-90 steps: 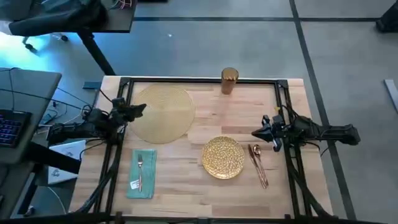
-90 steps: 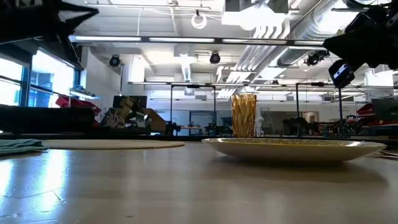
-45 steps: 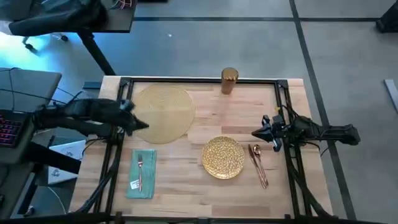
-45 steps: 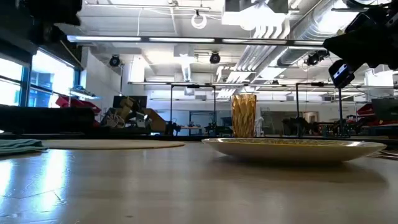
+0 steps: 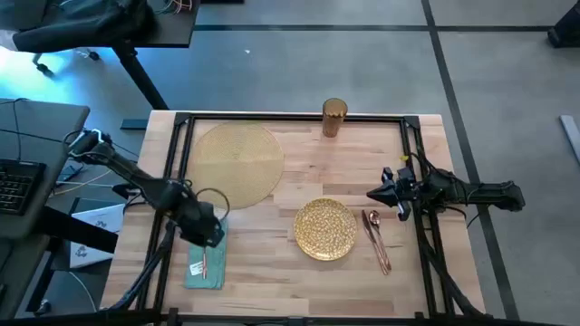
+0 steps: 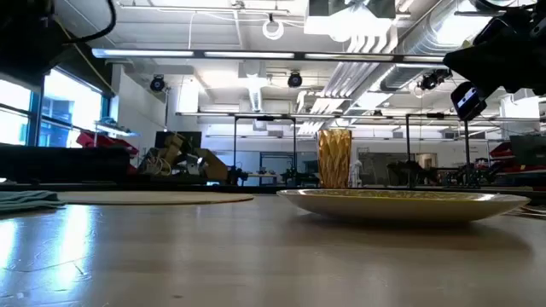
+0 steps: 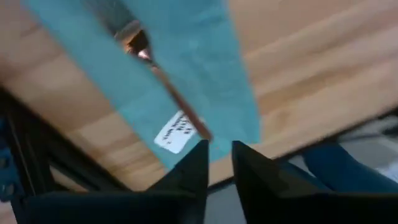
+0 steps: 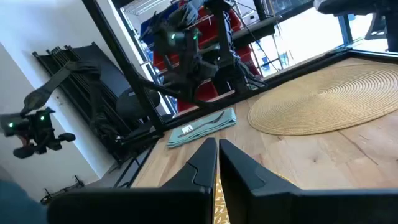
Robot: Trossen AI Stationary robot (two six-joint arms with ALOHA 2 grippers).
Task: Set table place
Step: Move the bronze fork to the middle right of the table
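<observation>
**Lighting and picture quality**

You are getting even overhead light in the high view; a blue glow is spilling in at its upper-left corner. Window light from the left is glaring on the table in the low view. The left wrist view is smearing the napkin with motion blur.

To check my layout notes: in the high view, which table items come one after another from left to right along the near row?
Teal napkin with the fork on it, under the left gripper → gold plate → copper spoon and knife.
</observation>
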